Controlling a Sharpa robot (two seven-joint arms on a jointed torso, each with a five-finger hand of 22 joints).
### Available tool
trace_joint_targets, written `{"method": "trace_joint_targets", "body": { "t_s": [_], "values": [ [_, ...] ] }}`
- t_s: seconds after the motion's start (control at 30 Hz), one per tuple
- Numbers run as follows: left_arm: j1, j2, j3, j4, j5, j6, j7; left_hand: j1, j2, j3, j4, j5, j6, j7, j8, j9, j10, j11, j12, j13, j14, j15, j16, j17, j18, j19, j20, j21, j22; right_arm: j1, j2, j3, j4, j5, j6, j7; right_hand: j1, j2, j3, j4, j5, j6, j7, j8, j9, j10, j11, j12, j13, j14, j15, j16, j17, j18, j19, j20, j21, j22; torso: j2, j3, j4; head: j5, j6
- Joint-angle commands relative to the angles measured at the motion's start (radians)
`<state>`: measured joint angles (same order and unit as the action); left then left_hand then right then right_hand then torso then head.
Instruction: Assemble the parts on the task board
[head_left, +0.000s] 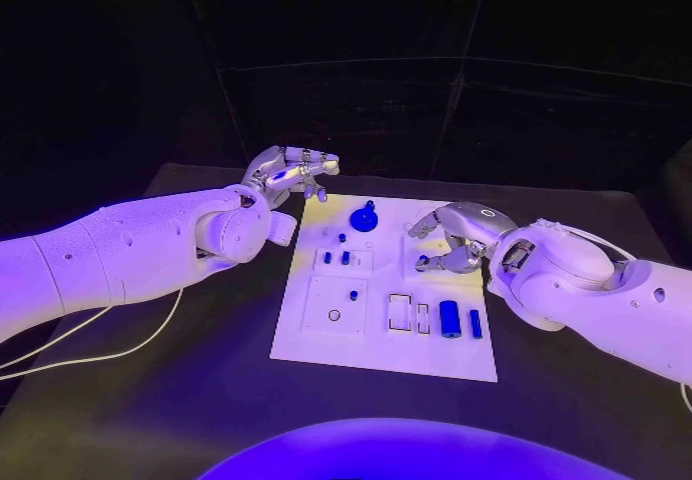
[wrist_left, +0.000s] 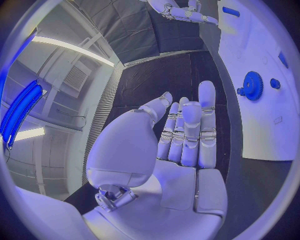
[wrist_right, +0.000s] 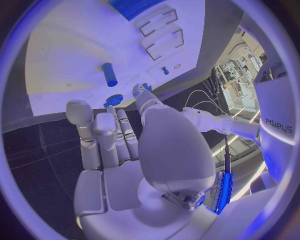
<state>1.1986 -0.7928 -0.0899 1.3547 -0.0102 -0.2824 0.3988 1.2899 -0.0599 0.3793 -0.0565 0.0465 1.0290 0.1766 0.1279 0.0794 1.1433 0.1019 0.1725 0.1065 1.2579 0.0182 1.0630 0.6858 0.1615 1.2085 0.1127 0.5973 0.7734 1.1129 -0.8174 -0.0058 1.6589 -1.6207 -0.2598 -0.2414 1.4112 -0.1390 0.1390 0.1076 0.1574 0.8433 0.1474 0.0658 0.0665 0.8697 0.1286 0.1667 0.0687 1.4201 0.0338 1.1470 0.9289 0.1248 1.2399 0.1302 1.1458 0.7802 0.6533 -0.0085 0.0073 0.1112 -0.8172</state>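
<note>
You are holding both robot hands empty with fingers apart: left robot hand (head_left: 291, 170) hovering off the white board's (head_left: 325, 345) far corner, right robot hand (head_left: 454, 235) over it. The blue gear (head_left: 364, 217) is lying between them; approach it squarely before closing.

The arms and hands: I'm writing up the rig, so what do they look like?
Both arms have smooth white rounded shells. The left hand and right hand are silver and many-fingered, with segmented metal fingers. Thin white cables trail beneath the left arm.
</note>
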Motion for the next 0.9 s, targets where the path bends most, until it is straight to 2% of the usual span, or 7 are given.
{"method": "trace_joint_targets", "body": {
  "t_s": [0.03, 0.2, 0.3, 0.43, 0.6, 0.73, 0.9],
  "values": [
    [0.002, 0.002, 0.001, 0.0, 0.003, 0.016, 0.001, 0.001, 0.005, -0.005, 0.0, 0.002, -0.009, 0.0, 0.005, -0.002, -0.007, 0.0, 0.004, 0.001, -0.007, 0.0, -0.005, -0.001, 0.02, -0.001, 0.004, -0.005, -0.002, 0.003, -0.001, 0.001, -0.004, -0.002, 0.123, -0.047, 0.028, -0.001, -0.047, 0.026, 0.012, -0.017, -0.006, -0.002, 0.0, -0.024, 0.003, 0.022, 0.001, -0.014, 0.004, 0.001, -0.011, 0.02, -0.004, 0.005, -0.013, -0.009, -0.001, -0.0005, 0.0024, -0.005, 0.001],
    [0.002, 0.002, 0.0, 0.0, 0.003, 0.017, 0.001, 0.003, 0.006, -0.005, -0.001, 0.002, -0.009, 0.0, 0.006, -0.002, -0.008, 0.0, 0.004, 0.002, -0.008, 0.0, -0.005, -0.003, 0.02, -0.001, 0.004, -0.006, -0.002, 0.004, 0.002, 0.001, -0.013, -0.005, 0.183, -0.064, 0.056, -0.002, -0.09, 0.057, 0.02, -0.027, -0.014, -0.003, 0.0, -0.05, 0.006, 0.045, 0.0, -0.027, 0.007, -0.005, -0.031, 0.022, -0.015, 0.01, -0.026, -0.029, 0.0, 0.0001, 0.0027, -0.004, 0.002],
    [0.002, 0.002, 0.0, 0.0, 0.003, 0.016, 0.001, 0.003, 0.006, -0.005, -0.001, 0.002, -0.009, 0.0, 0.006, -0.002, -0.008, 0.0, 0.004, 0.002, -0.008, 0.0, -0.005, -0.003, 0.02, -0.001, 0.004, -0.006, -0.002, 0.004, 0.008, 0.001, -0.021, -0.01, 0.189, -0.069, 0.074, 0.018, -0.091, 0.062, 0.019, 0.001, -0.007, 0.001, 0.003, -0.042, 0.002, 0.068, 0.003, -0.023, 0.004, 0.003, -0.027, 0.021, -0.009, 0.008, -0.021, -0.021, 0.0, 0.0004, 0.0015, -0.004, 0.003],
    [0.002, 0.002, 0.0, 0.0, 0.003, 0.017, 0.001, 0.003, 0.006, -0.005, -0.001, 0.002, -0.009, 0.0, 0.006, -0.002, -0.008, 0.0, 0.004, 0.002, -0.008, 0.0, -0.005, -0.003, 0.02, -0.001, 0.004, -0.006, -0.002, 0.004, 0.018, 0.0, -0.031, -0.016, 0.189, -0.065, 0.093, 0.048, -0.084, 0.052, 0.018, 0.036, 0.005, 0.009, 0.006, 0.009, -0.014, 0.111, 0.006, 0.0, -0.01, 0.027, -0.004, 0.017, 0.014, -0.001, -0.003, 0.004, 0.001, 0.0001, 0.0019, -0.006, 0.005],
    [0.002, 0.003, 0.0, -0.001, 0.003, 0.017, 0.001, 0.003, 0.006, -0.005, -0.001, 0.002, -0.009, 0.0, 0.006, -0.002, -0.008, 0.0, 0.004, 0.002, -0.008, 0.0, -0.005, -0.003, 0.02, -0.001, 0.004, -0.006, -0.002, 0.004, 0.03, 0.0, -0.04, -0.018, 0.184, -0.055, 0.105, 0.079, -0.068, 0.045, 0.016, 0.094, 0.008, 0.025, 0.01, 0.099, -0.033, 0.144, 0.0, 0.033, -0.025, 0.049, 0.023, 0.007, 0.054, -0.014, 0.029, 0.054, 0.001, 0.0005, 0.0014, -0.006, 0.003],
    [0.002, 0.003, 0.0, -0.002, 0.003, 0.017, 0.002, 0.005, 0.007, -0.006, -0.002, 0.002, -0.01, 0.0, 0.006, -0.002, -0.009, 0.0, 0.005, 0.002, -0.009, 0.0, -0.005, -0.003, 0.02, 0.0, 0.004, -0.007, -0.003, 0.004, 0.038, 0.0, -0.048, -0.019, 0.176, -0.046, 0.117, 0.095, -0.038, 0.048, 0.01, 0.137, 0.007, 0.034, 0.011, 0.157, -0.038, 0.135, -0.007, 0.041, -0.029, 0.044, 0.018, 0.001, 0.077, -0.019, 0.048, 0.086, 0.001, 0.0008, 0.0013, -0.006, 0.002],
    [0.002, 0.004, 0.0, -0.003, 0.003, 0.017, 0.001, 0.005, 0.007, -0.006, -0.002, 0.002, -0.01, 0.0, 0.006, -0.002, -0.009, 0.0, 0.005, 0.002, -0.009, 0.0, -0.005, -0.003, 0.02, 0.0, 0.004, -0.007, -0.003, 0.004, 0.046, 0.0, -0.058, -0.019, 0.172, -0.04, 0.127, 0.102, -0.002, 0.053, 0.005, 0.176, 0.005, 0.039, 0.01, 0.213, -0.044, 0.115, -0.007, 0.053, -0.033, 0.055, 0.032, -0.007, 0.1, -0.022, 0.075, 0.13, 0.001, 0.0004, 0.0021, -0.007, 0.001]
  ]
}}
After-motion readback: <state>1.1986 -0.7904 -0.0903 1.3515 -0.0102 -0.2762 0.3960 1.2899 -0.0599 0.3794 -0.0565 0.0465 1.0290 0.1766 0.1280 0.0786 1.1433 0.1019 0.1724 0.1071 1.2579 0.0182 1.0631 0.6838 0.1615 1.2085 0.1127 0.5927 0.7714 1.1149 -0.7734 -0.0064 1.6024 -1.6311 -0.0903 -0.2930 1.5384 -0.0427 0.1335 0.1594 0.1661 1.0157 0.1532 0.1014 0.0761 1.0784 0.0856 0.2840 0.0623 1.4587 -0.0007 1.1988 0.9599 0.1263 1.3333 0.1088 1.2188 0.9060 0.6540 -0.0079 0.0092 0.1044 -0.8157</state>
